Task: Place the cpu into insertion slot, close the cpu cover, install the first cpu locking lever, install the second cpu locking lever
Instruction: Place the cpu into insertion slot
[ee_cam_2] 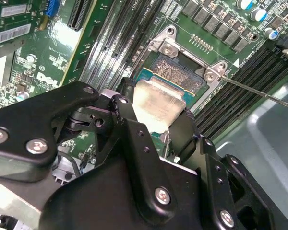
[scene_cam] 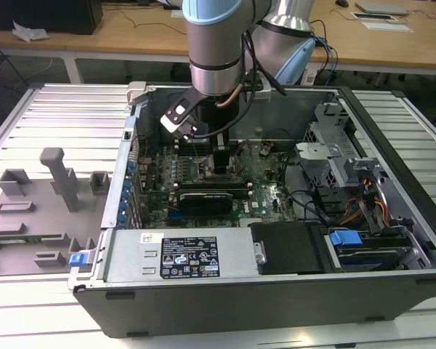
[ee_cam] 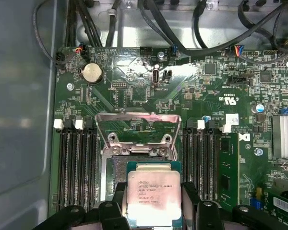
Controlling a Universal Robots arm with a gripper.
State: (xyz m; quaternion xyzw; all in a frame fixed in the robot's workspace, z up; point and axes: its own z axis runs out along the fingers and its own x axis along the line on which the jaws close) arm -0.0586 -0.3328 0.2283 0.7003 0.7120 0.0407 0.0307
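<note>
My gripper [ee_cam: 154, 211] is shut on the cpu [ee_cam: 153, 194], its black fingers [ee_cam: 121, 194] pressing two opposite edges of the silver-topped chip. In the second wrist view the cpu [ee_cam_2: 156, 103] hangs over the near part of the insertion slot [ee_cam_2: 176, 75], and I cannot tell whether they touch. The slot's dark contact field [ee_cam: 116, 168] shows beside the chip. Beyond the socket, the cpu cover [ee_cam: 137, 116] stands raised on its hinge. A thin locking lever [ee_cam_2: 259, 93] sticks out free from a socket corner. In the exterior view the gripper [scene_cam: 221, 163] reaches down into the open case.
Black memory slots [ee_cam: 77, 163] flank the socket on both sides. A long black expansion card [scene_cam: 207, 198] lies next to the gripper, with the power supply [scene_cam: 178, 256] along the case wall. Cables and drive bays [scene_cam: 349, 182] sit at the exterior view's right, grey fixtures [scene_cam: 58, 174] at its left.
</note>
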